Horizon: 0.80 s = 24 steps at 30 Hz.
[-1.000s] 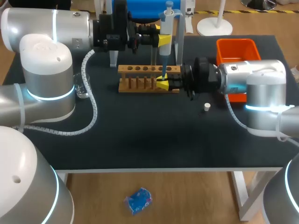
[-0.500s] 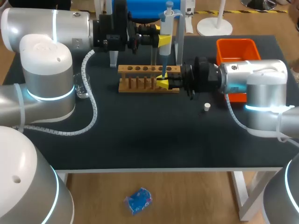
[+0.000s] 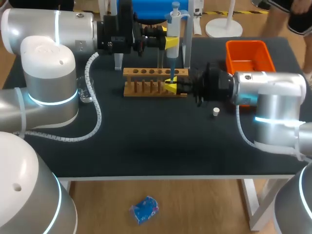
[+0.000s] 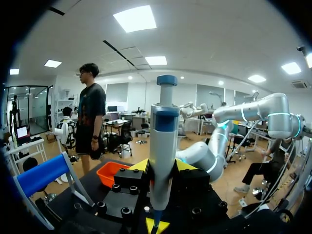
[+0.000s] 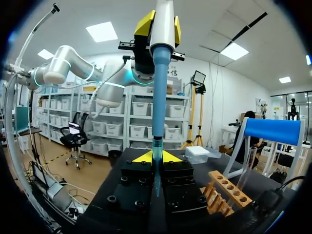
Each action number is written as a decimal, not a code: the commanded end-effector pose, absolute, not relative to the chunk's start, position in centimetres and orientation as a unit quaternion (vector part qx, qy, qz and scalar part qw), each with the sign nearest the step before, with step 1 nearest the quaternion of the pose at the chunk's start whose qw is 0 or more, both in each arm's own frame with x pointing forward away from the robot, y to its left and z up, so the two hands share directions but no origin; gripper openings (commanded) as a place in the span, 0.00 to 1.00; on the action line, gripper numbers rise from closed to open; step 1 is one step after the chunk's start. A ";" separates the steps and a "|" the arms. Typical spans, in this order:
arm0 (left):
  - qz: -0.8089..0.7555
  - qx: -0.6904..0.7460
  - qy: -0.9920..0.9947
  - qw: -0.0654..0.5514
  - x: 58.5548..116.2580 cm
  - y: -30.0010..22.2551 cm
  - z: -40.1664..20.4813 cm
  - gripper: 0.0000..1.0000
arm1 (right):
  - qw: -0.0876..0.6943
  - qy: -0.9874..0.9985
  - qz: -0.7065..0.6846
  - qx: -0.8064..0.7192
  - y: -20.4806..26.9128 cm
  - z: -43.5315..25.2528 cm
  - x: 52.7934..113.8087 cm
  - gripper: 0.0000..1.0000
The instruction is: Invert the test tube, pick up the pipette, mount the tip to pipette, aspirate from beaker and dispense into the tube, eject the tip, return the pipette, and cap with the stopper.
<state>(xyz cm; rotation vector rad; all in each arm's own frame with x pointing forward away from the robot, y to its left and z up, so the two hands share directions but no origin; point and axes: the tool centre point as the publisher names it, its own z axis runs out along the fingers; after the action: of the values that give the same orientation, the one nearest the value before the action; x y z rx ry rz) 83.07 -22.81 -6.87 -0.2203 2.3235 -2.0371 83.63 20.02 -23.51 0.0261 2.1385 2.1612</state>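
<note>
A white and blue pipette (image 3: 174, 22) stands upright above the wooden rack (image 3: 146, 73), with my left gripper (image 3: 170, 42) shut on its body. In the left wrist view the pipette (image 4: 163, 141) rises between the yellow fingers of the left gripper (image 4: 163, 168). Below it, my right gripper (image 3: 170, 87) sits at the rack's right end. In the right wrist view the pipette's blue shaft (image 5: 158, 97) comes straight down into a clear tip (image 5: 156, 145), and the right gripper (image 5: 156, 157) is shut on that tip. A test tube (image 5: 246, 163) stands in the rack (image 5: 226, 187) beside it.
A small white stopper (image 3: 215, 111) lies on the dark table right of the rack. An orange bin (image 3: 246, 49) stands at the back right, partly behind my right arm. A glass beaker (image 3: 87, 93) sits at the left, close to my left arm's cable.
My right arm's wrist and forearm have shifted a little to the right, while its fingertips stay at the rack's right end. The left arm and the pipette have not moved.
</note>
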 end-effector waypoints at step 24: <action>-0.658 -0.071 0.750 0.021 83.1 -22.8 -7.8 0.00 | 0.027 0.721 0.691 0.043 19.5 -23.1 83.0 1.00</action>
<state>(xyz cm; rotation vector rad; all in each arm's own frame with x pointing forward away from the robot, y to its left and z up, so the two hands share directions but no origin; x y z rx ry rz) 83.03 -22.75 -7.72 -0.2212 2.3272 -2.0355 83.04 20.04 -23.12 0.1427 2.1811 2.1394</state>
